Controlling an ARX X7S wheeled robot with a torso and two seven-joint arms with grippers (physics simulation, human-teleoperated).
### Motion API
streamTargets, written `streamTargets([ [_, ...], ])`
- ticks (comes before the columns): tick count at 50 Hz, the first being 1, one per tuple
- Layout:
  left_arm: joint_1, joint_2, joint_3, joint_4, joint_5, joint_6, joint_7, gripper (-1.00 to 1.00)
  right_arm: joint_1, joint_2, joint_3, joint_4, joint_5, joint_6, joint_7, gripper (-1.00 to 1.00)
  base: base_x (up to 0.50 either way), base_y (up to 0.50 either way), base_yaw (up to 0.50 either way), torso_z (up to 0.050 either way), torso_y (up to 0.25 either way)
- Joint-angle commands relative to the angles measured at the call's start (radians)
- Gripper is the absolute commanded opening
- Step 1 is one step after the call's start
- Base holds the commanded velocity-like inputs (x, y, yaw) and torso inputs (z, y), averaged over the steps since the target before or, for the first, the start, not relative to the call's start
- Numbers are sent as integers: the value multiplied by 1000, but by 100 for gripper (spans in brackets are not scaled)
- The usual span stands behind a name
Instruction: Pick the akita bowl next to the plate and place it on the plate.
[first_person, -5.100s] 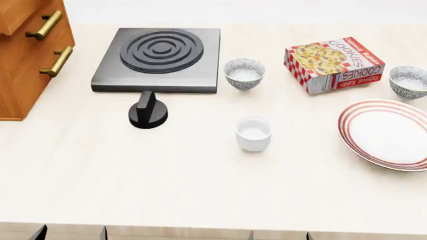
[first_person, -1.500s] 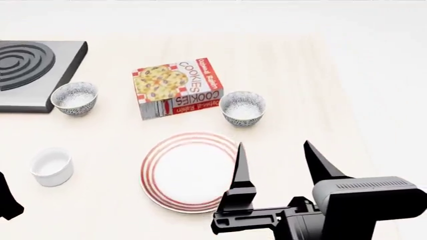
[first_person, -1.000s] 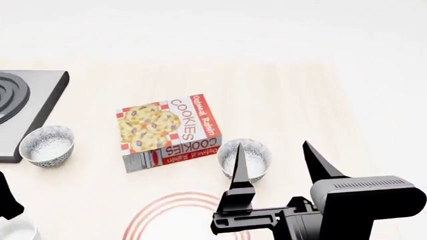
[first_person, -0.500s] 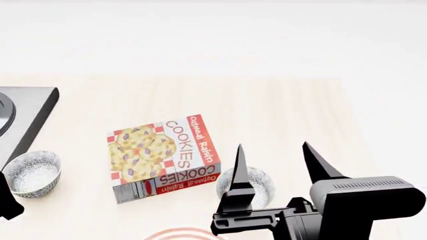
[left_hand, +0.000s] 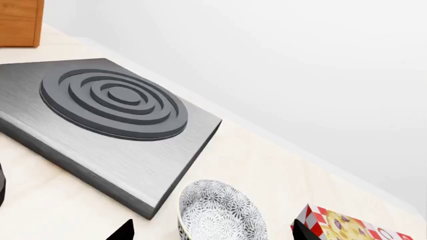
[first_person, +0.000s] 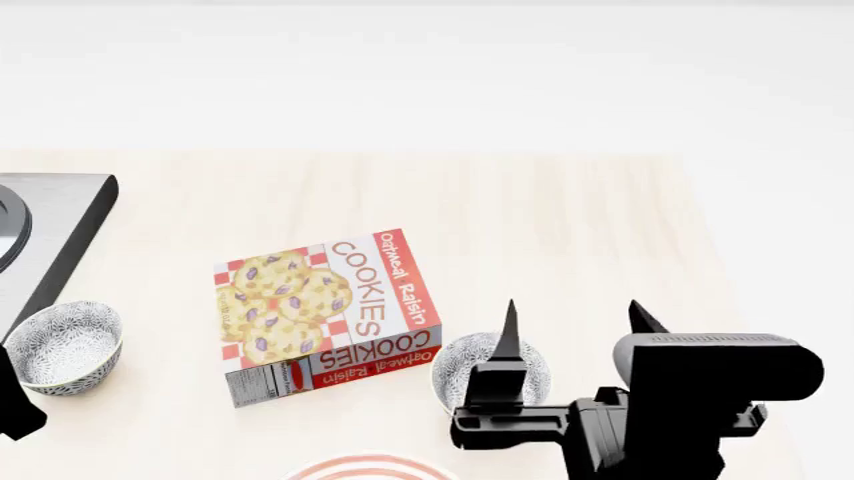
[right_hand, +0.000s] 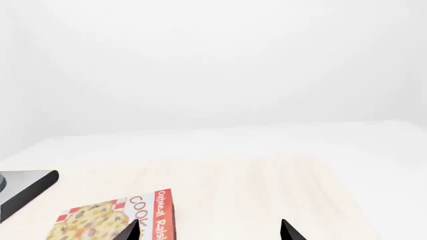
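1. The akita bowl (first_person: 487, 368) sits on the table (first_person: 561, 230) in the lower centre of the head view, partly hidden behind the right end effector's left finger, with its patterned outside and pale inside showing.
2. The plate (first_person: 367, 468) shows only as a sliver of red rings at the bottom edge of the head view, just below and left of the akita bowl.
3. The right end effector (first_person: 574, 325) hovers over the akita bowl with its 2 dark pointed fingers spread wide apart and nothing between them; its left finger overlaps the bowl, while its right finger stands clear to the right.
4. A cookie box (first_person: 327, 312) lies flat just left of the akita bowl, almost touching it.
5. A second patterned bowl (first_person: 63, 346) sits at the left edge of the head view, near the corner of the grey hob (left_hand: 110, 117).
6. In the left wrist view, only the 2 fingertips of the left end effector (left_hand: 212, 231) show at the bottom edge, set wide apart and holding nothing, with the second bowl between them.
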Motion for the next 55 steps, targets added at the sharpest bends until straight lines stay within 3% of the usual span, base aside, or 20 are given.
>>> streamTargets([
  [1,1,-3,-1,6,-10,-5,-9,100,116,4,19,96,51,177,45,100,0,0,0,0,0],
  [26,-4,-7,9,-14,-7,12,-8,100,462,-10,-87,503,46,410,24,100,0,0,0,0,0],
  [37,0,-11,13,3,-12,5,-18,100,628,-36,-153,861,-19,306,-61,100,0,0,0,0,0],
  [55,0,-11,14,-12,-16,18,-15,100,767,-80,-222,1167,-65,230,-149,100,0,0,0,0,0],
])
